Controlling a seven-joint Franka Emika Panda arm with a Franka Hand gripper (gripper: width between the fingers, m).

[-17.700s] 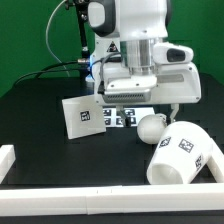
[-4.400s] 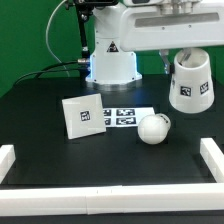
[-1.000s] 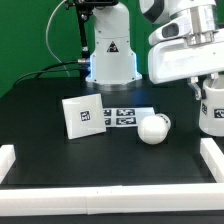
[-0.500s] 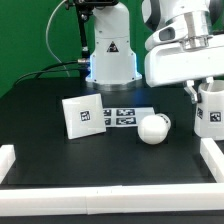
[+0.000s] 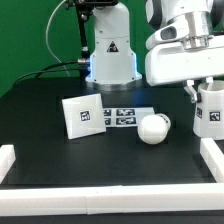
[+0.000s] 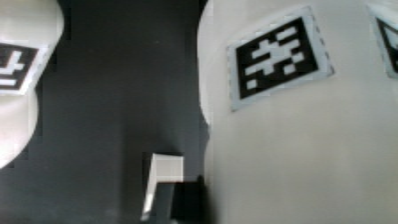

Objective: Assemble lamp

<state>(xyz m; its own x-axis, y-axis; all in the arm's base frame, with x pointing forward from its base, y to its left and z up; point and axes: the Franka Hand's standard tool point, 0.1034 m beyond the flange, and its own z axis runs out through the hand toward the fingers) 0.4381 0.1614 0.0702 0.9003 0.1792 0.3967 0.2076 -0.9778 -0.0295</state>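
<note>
Black tabletop (image 5: 40, 125), white tapered shade (image 5: 212, 118) standing, square tag, hand (image 5: 195, 92) at rim, grip closed

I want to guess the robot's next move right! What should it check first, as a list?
1. Shade stands upright: ok.
2. Gripper open and off the shade: not ok.
3. Bulb lies free, nothing touching it: ok.
4. Base sits apart from the bulb: ok.
5. Bulb fitted on the base: not ok.
</note>
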